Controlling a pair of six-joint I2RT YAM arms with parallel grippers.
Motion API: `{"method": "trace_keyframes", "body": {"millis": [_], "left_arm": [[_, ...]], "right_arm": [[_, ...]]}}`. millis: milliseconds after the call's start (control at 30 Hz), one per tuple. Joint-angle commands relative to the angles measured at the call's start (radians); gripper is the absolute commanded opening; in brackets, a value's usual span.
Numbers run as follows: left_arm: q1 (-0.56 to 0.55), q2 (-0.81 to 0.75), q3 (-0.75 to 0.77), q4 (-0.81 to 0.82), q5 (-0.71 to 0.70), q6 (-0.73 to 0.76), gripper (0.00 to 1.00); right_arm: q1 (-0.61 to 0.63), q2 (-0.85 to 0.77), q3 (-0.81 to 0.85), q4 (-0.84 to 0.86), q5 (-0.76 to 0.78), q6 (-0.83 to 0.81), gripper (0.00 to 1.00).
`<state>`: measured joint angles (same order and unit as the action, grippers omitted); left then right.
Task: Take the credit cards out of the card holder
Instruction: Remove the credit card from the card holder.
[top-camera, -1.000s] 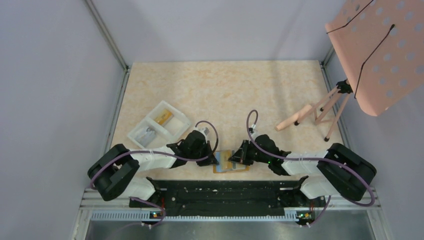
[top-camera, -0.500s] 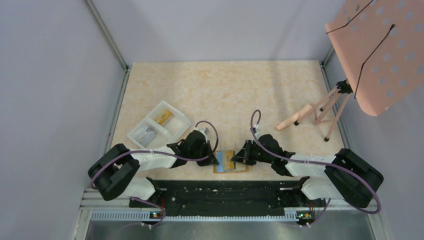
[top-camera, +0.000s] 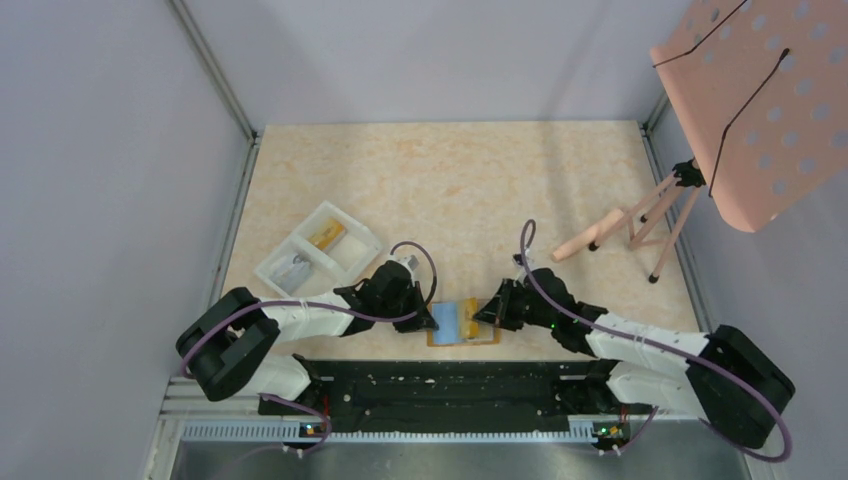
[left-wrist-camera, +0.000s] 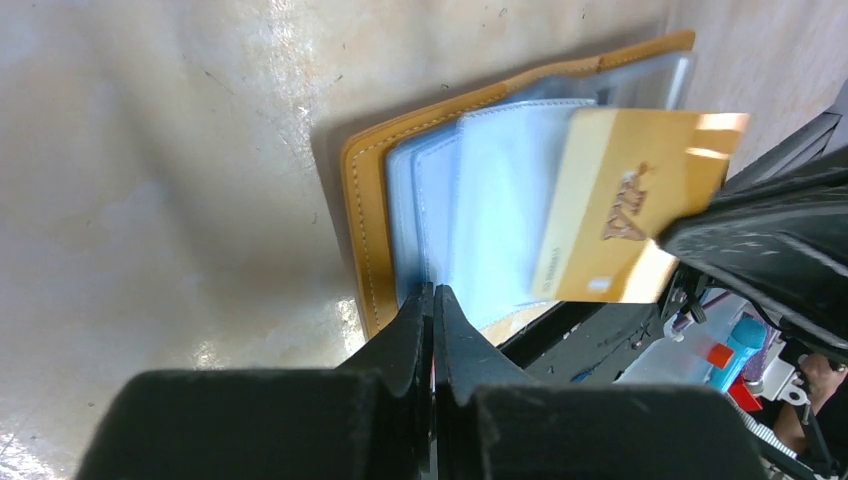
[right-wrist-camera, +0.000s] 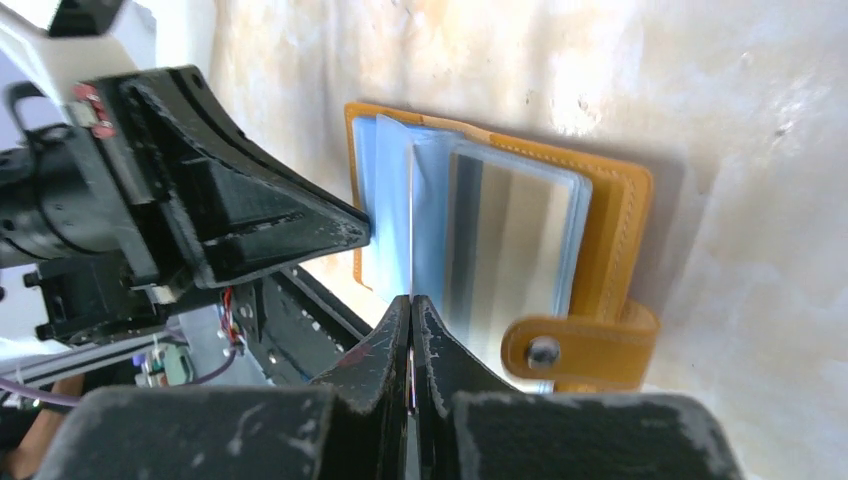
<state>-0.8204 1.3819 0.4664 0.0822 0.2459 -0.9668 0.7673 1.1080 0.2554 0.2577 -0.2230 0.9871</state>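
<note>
The card holder (top-camera: 458, 339), a tan-orange wallet, lies open at the table's near edge between my grippers. It also shows in the left wrist view (left-wrist-camera: 365, 200) and the right wrist view (right-wrist-camera: 612, 235), with its snap tab (right-wrist-camera: 575, 350). Light blue plastic leaves (left-wrist-camera: 500, 190) fan out of it. My left gripper (top-camera: 428, 318) (left-wrist-camera: 433, 296) is shut on the wallet's leaf edge and pins it. My right gripper (top-camera: 487, 314) (right-wrist-camera: 411, 305) is shut on a gold card (left-wrist-camera: 630, 205) (top-camera: 470, 320), held partly out of the leaves. A whitish card (right-wrist-camera: 510, 240) sits in a clear sleeve.
A white two-compartment tray (top-camera: 318, 250) with small items stands beyond the left arm. A pink perforated stand (top-camera: 760, 100) on wooden legs (top-camera: 620, 228) is at the right. The black base rail (top-camera: 440, 385) runs just in front of the wallet.
My right gripper has moved to the right, drawing the gold card out of the wallet's leaves. The left gripper and the wallet have stayed in place.
</note>
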Motion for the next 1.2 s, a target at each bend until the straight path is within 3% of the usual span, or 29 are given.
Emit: {"method": "trace_keyframes", "body": {"millis": [0,300,367,433,667,1000,1167], "left_arm": [[-0.006,-0.003,-0.007,-0.054,-0.031,0.019,0.00],[-0.007,-0.095,0.147,-0.215,-0.058,0.063,0.06],[-0.007,-0.121,0.188,-0.253,-0.071,0.074,0.14],[-0.007,-0.159,0.212,-0.269,-0.084,0.076,0.28],[-0.007,-0.215,0.251,-0.182,-0.018,0.065,0.55],[-0.007,-0.163,0.196,0.138,0.137,-0.007,0.57],[-0.007,-0.123,0.185,0.185,0.151,-0.030,0.55]], "right_arm": [[-0.015,-0.129,0.067,-0.185,0.105,-0.028,0.00],[-0.016,-0.286,0.072,-0.246,0.173,0.053,0.00],[-0.016,-0.319,0.065,-0.220,0.189,0.089,0.00],[-0.016,-0.356,0.049,-0.173,0.208,0.146,0.00],[-0.016,-0.465,-0.029,-0.003,0.327,0.324,0.00],[-0.015,-0.479,-0.123,0.188,0.321,0.420,0.00],[-0.015,-0.470,-0.154,0.275,0.298,0.422,0.00]]}}
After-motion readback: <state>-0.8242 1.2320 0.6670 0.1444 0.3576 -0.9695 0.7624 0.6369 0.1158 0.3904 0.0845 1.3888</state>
